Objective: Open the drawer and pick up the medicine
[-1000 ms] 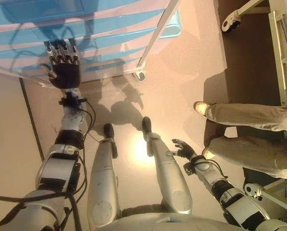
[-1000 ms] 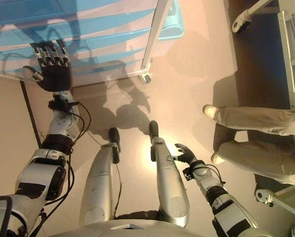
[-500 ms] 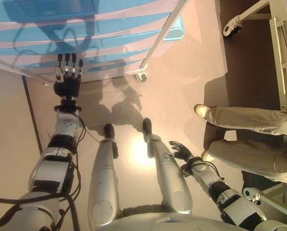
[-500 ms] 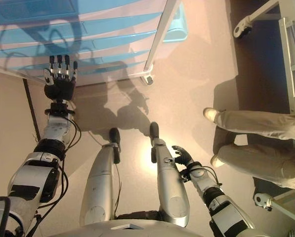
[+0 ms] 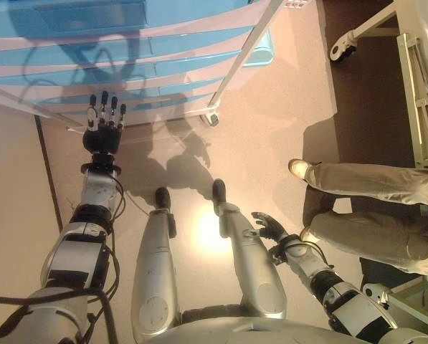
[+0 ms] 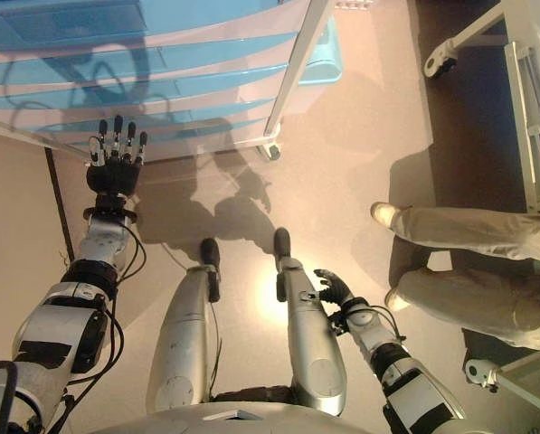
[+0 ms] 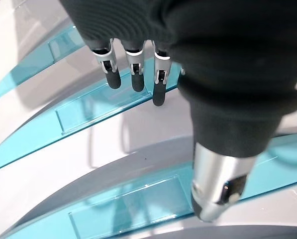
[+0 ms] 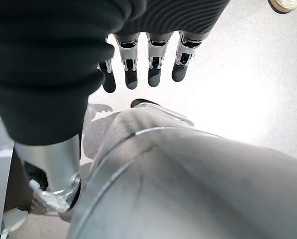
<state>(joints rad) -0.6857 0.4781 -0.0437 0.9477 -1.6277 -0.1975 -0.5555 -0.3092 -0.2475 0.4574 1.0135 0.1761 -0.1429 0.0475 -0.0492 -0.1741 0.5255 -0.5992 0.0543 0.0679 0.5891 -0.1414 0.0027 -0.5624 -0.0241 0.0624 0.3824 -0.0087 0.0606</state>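
Just ahead of the left robot hand [image 5: 102, 132], fingers straight and empty, the drawer [image 7: 118, 102] front stands closed.

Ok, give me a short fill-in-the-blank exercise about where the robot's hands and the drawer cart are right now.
1. The left hand reaches toward the drawer cart with its fingers ____.
2. The cart's drawers are all ____.
3. The right hand hangs beside the robot, holding ____.
4. Legs of a ____ show on the robot's right.

Missing words: straight; closed; nothing; person
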